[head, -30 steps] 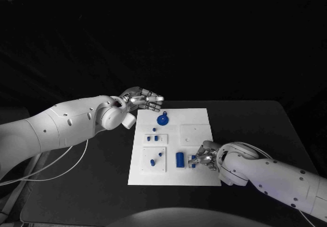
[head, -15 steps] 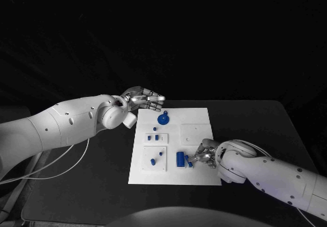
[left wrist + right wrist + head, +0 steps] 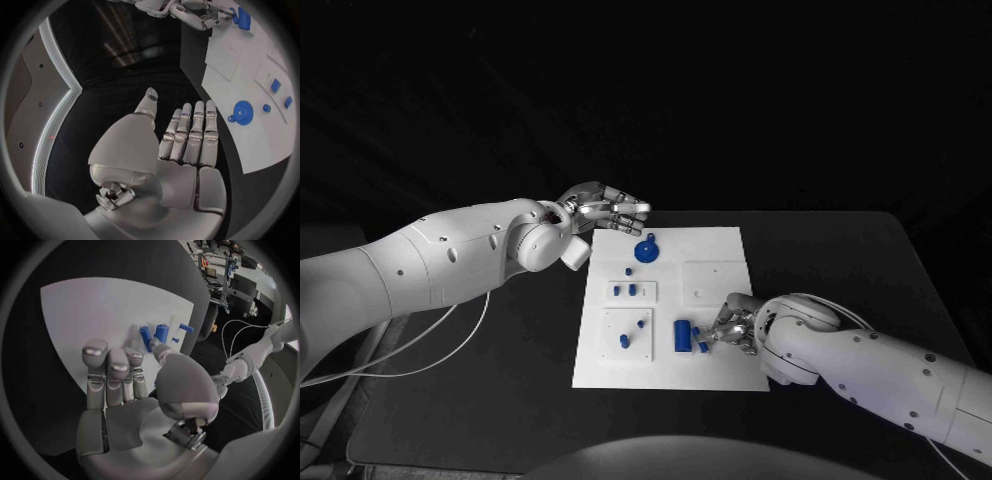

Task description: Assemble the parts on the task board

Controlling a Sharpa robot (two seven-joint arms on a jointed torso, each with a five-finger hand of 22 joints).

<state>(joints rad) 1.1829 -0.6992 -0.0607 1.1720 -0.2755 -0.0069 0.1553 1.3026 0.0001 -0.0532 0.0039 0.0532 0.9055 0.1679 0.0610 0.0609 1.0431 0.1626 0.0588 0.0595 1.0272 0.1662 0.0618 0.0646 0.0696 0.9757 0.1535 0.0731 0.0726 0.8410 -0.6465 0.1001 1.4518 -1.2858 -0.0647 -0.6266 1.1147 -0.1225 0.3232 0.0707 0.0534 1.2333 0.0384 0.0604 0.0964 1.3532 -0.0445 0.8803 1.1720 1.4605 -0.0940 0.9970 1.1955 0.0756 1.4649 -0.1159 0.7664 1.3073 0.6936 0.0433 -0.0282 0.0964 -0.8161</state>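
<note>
Working the small blue part w/ my right hand [image 3: 734, 331]

Part [image 3: 682, 336] is sitting on the task board [image 3: 718, 250], near edge. Looks light, hard, slippery; I'm aiming for its sides. Right fingers [image 3: 714, 337] apart beside it; left hand [image 3: 603, 209] open, empty.

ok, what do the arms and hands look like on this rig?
Both arms are glossy white rounded shells dotted with small dark screws. A thin white cable trails under the left arm. The left hand and right hand are silver metal, with segmented fingers and paler fingertip pads.
</note>
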